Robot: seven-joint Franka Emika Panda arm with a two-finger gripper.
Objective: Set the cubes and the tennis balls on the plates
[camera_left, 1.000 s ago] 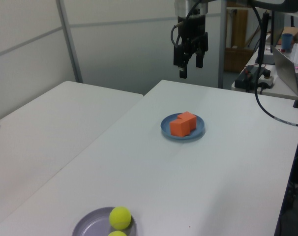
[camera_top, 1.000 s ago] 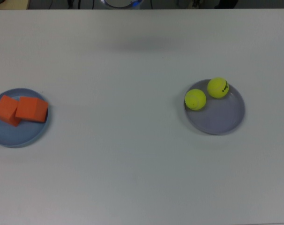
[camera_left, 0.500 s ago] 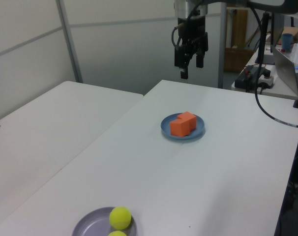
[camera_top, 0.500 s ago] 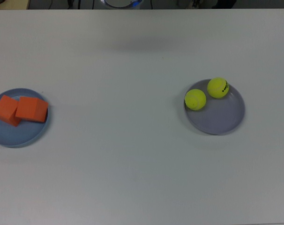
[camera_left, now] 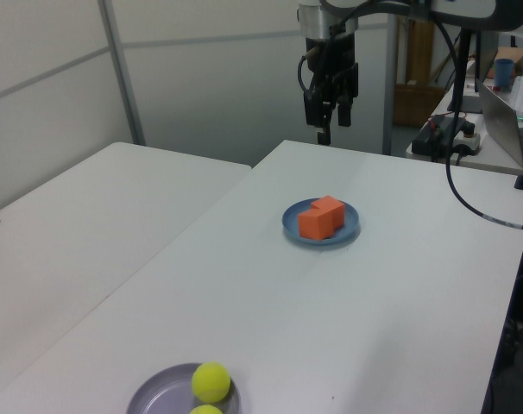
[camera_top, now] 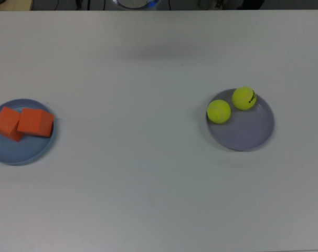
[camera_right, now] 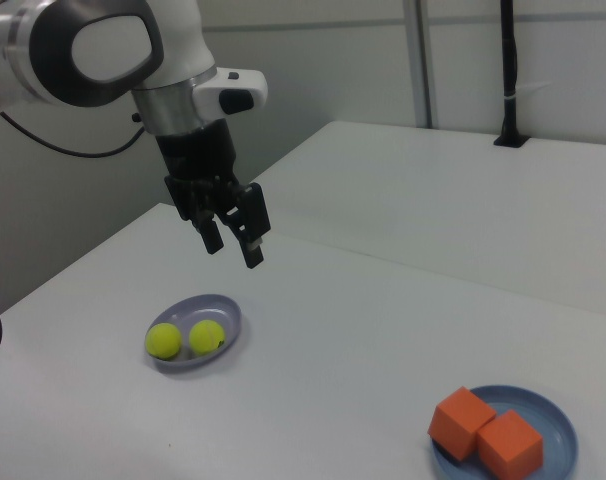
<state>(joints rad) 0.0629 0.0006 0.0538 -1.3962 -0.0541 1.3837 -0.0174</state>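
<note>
I worked over a plain white table (camera_top: 148, 173), with a second white table (camera_left: 80, 224) butted against it on the left view's left and grey partition walls behind. A laptop (camera_left: 506, 110) and a cable (camera_left: 469, 185) sat on a bench at the left view's far right.

The light blue plate (camera_top: 17, 153) lay at the top view's left edge. Both orange cubes were on it, touching each other: one cube (camera_top: 7, 123) nearer the top view's left, the other cube (camera_top: 36, 122) just beside it toward the plate's right rim.

The pale lavender plate (camera_top: 248, 134) lay well apart, toward the top view's right. Both tennis balls rested on its upper-left part: the plain ball (camera_top: 219, 111) against the rim, the ball with black marking (camera_top: 244, 98) just beside it. I could not tell whether the two balls touched.

The gripper (camera_right: 233, 240) hung in the air above the table, held nothing, and its fingers (camera_right: 252, 243) stood apart with a clear gap between them. In the right view it was higher in the picture than the lavender plate; in the left view it was higher in the picture than the blue plate. It did not appear in the top view
</note>
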